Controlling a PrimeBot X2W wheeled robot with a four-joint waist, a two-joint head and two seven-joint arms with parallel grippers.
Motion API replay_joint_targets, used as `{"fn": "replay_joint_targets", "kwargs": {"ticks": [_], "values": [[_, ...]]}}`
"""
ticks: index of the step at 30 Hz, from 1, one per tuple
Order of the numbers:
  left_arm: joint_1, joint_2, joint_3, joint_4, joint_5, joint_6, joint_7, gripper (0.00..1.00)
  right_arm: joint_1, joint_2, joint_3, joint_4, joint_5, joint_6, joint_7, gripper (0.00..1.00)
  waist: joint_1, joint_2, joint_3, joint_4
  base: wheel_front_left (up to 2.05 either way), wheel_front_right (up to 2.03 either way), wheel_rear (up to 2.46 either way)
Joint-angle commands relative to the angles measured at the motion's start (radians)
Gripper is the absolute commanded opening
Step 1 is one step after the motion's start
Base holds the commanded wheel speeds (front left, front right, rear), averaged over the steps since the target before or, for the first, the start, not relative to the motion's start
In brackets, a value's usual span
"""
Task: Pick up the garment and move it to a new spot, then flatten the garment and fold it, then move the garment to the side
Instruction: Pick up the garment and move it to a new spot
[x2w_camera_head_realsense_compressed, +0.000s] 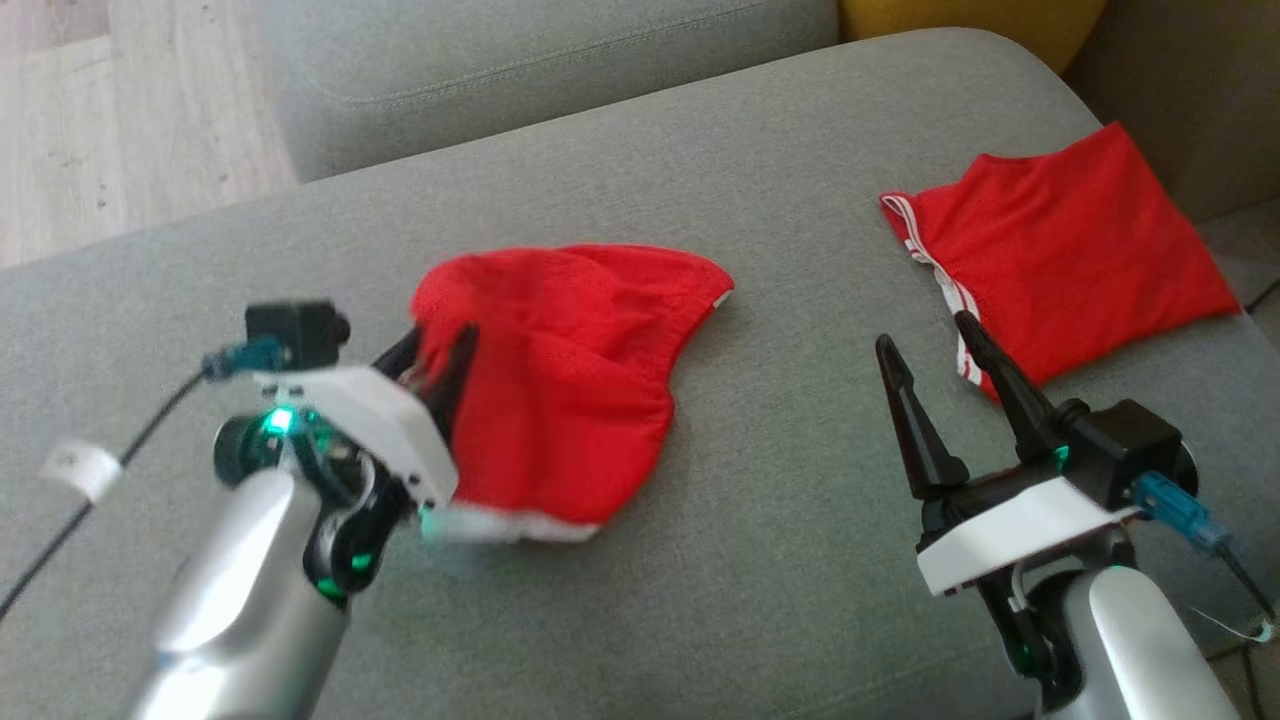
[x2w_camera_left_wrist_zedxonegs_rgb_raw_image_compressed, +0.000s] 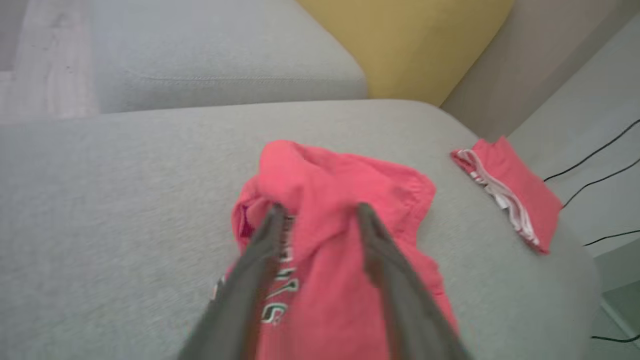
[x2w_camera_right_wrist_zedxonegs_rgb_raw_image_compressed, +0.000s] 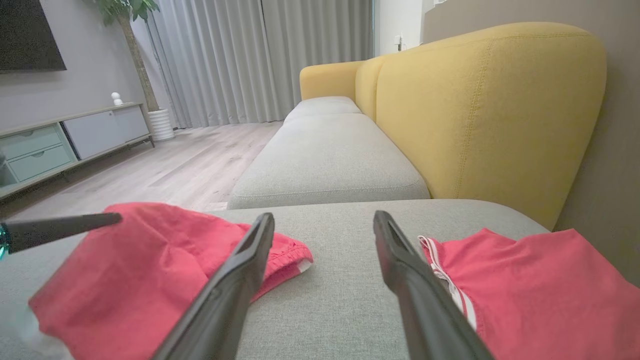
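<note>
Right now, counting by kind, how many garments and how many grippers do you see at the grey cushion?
Red garments: 2 (middle garment, right garment)
Grippers: 2 (left gripper, right gripper)
Total: 4

Soft, even daylight; shadows faint, no glare. Right wrist view sharp, wide-angle bend bulging yellow sofa back (x2w_camera_right_wrist_zedxonegs_rgb_raw_image_compressed: 490, 115). Head view: left gripper (x2w_camera_head_realsense_compressed: 440, 340) and forearm (x2w_camera_head_realsense_compressed: 240, 600) motion-blurred, white waistband (x2w_camera_head_realsense_compressed: 520, 525) of red shorts (x2w_camera_head_realsense_compressed: 570, 380) smeared; green wrist light (x2w_camera_head_realsense_compressed: 280, 420) glowing. Left wrist view hazy, washed out: red reads pink, fingers (x2w_camera_left_wrist_zedxonegs_rgb_raw_image_compressed: 250, 280) blurred.
</note>
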Motion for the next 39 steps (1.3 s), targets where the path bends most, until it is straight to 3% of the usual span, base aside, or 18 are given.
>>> {"fn": "replay_joint_targets", "kwargs": {"ticks": [1,6,11,18,20,28,39], "values": [[-0.034,0.039,0.025,0.009,0.036,0.002,-0.045,1.0,-0.044,0.001,0.015,-0.037,0.003,0.007,-0.002,1.0,-0.0001,-0.0001,0.001,0.006,0.0,0.0,0.0],[0.003,0.025,0.047,0.04,0.057,-0.016,-0.232,1.0,-0.034,-0.001,-0.003,-0.034,0.001,0.007,0.0,1.0,-0.0001,-0.0001,-0.02,0.052,0.0,0.0,0.0],[0.079,0.058,0.059,-0.019,0.105,-0.024,-0.402,1.0,-0.008,-0.003,-0.019,-0.033,0.001,0.007,0.01,1.0,-0.0001,-0.0001,-0.037,0.099,0.0,0.0,0.0],[0.238,0.097,0.146,-0.115,0.133,0.066,-0.57,1.0,0.024,0.003,-0.037,-0.021,0.002,0.007,0.017,1.0,-0.0001,-0.0001,-0.056,0.146,0.0,0.0,0.0],[0.293,0.1,0.174,-0.153,0.14,0.103,-0.591,1.0,0.034,0.006,-0.045,-0.014,0.003,0.007,0.016,1.0,-0.0001,-0.0001,-0.061,0.157,0.0,0.0,0.0],[0.452,0.129,0.223,-0.259,0.161,0.18,-0.606,1.0,0.062,0.014,-0.07,0.011,0.003,0.007,0.013,1.0,-0.0001,-0.0001,-0.073,0.183,0.0,0.0,0.0],[0.512,0.156,0.232,-0.326,0.163,0.212,-0.586,1.0,0.078,0.032,-0.094,0.035,0.001,0.007,0.004,1.0,-0.0001,-0.0001,-0.07,0.189,0.0,0.0,0.0]]}}
